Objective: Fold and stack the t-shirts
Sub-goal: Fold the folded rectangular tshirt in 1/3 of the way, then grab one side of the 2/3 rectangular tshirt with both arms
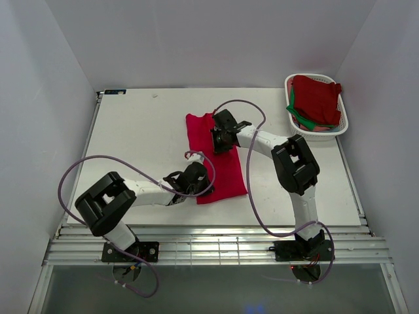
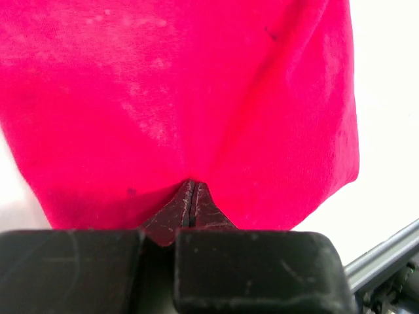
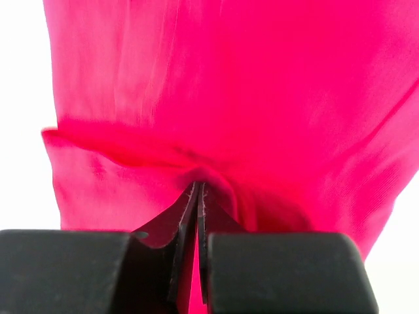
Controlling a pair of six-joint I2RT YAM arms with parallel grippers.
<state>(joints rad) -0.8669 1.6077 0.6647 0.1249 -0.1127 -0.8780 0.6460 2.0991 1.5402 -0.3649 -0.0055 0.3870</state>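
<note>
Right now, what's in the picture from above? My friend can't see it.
A red t-shirt lies on a white table, pinched by the left gripper at its near end and the right gripper toward its far end. A white basket in the far right corner holds more shirts, red and green.

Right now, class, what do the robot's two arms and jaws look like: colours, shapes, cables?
The left arm and right arm match: white tubular links between chunky black joint housings, each on a black base plate bolted to the slotted metal rail. A loose purple cable loops beside each. The jaws are black, blocky behind, tapering to thin tips.
</note>
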